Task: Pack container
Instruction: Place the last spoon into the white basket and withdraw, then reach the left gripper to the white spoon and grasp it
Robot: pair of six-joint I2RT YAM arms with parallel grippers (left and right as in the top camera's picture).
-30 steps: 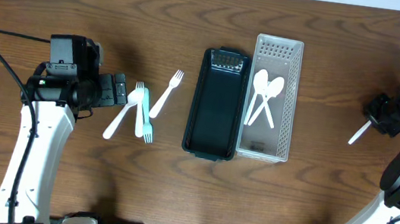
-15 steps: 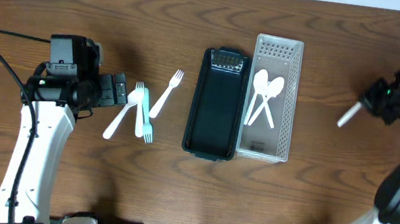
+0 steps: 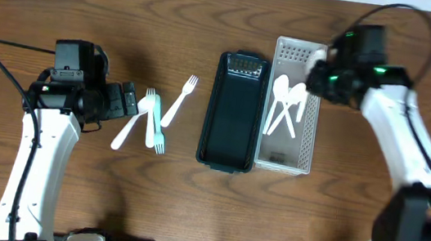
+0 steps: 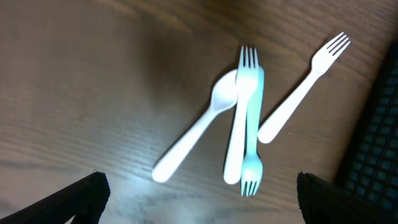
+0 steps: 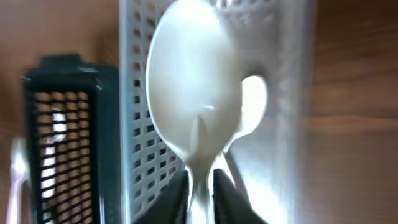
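My right gripper [image 3: 320, 76] is shut on a white spoon [image 5: 193, 106], gripping its handle, and holds it over the far end of the white perforated basket [image 3: 306, 140]. Two white spoons [image 3: 285, 104] lie in that basket. The dark tray [image 3: 228, 159] stands just left of it, with nothing in it. My left gripper [image 3: 127, 99] is open and empty, just left of the loose cutlery: a white spoon [image 4: 193, 140], a white fork [image 4: 239, 112] over a teal fork [image 4: 252, 174], and another white fork [image 4: 301, 93].
The basket wall [image 5: 137, 124] and dark tray [image 5: 68, 137] show in the right wrist view. The dark tray's edge [image 4: 379, 143] shows at the right of the left wrist view. Bare wooden table surrounds everything.
My right arm has swung from the far right edge leftward to over the basket, carrying the white spoon. My left arm has barely moved.
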